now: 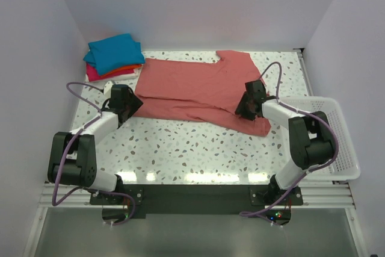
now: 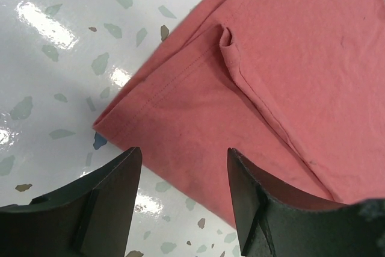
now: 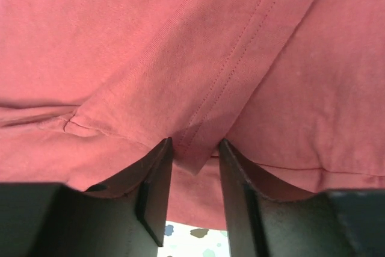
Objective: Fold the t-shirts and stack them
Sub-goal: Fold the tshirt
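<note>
Salmon-pink t-shirt [image 1: 192, 88]: spread out on the desk [image 1: 198, 148], spanning the gap between the two tools; its near right edge is bunched up at the right tool.
Shirt at the left tool [image 2: 183, 203]: a stitched corner lies flat just ahead of the tool, reaching into the gap between its fingers [image 2: 114, 197]; a small pucker sits on a seam further ahead.
Left tool state: fingers spread wide, nothing gripped, speckled desk showing to its left.
Shirt at the right tool [image 3: 194, 179]: cloth fills the whole view ahead, lying beneath both fingers [image 3: 155, 185].
Right tool state: fingers narrow, closing around a double-stitched fold of the salmon-pink t-shirt; a sliver of desk shows below it.
Folded pile: far beyond the left tool, at the desk's far left corner, just beside the spread shirt's far left corner.
Pile order: teal-blue t-shirt [image 1: 114, 52] on top, orange t-shirt [image 1: 123, 69] under it, magenta t-shirt [image 1: 96, 75] under that, a white one lowest.
Basket [image 1: 340, 130]: white mesh, behind and outward of the right tool, at the desk's right edge.
</note>
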Action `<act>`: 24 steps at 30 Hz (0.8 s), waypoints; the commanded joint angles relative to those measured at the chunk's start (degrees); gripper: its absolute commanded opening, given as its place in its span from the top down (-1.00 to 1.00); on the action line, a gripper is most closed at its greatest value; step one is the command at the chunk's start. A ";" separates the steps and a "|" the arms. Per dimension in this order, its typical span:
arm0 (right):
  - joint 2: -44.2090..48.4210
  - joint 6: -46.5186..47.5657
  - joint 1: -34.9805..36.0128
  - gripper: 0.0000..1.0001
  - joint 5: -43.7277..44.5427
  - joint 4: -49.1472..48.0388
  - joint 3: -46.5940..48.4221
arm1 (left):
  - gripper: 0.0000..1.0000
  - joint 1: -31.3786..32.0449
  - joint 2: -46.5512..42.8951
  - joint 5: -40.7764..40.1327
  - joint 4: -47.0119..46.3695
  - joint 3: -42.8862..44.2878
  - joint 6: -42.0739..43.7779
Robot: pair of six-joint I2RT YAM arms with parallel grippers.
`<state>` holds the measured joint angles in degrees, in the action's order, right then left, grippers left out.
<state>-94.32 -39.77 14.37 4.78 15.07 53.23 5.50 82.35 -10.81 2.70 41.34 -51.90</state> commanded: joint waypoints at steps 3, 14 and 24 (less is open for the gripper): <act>-0.60 -1.89 0.57 0.44 0.32 -3.73 0.56 | -0.24 0.13 0.62 -2.20 -1.82 -1.00 -0.57; -3.14 0.74 0.57 1.00 2.43 0.22 10.46 | -0.07 0.13 1.77 -3.69 -1.56 -0.65 -0.48; -18.24 4.43 0.57 1.00 1.47 5.23 30.08 | -0.04 0.21 0.54 -6.41 0.64 -0.56 -0.31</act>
<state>-109.23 -37.50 14.74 5.41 18.04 78.59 5.50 83.83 -14.22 2.83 40.60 -51.92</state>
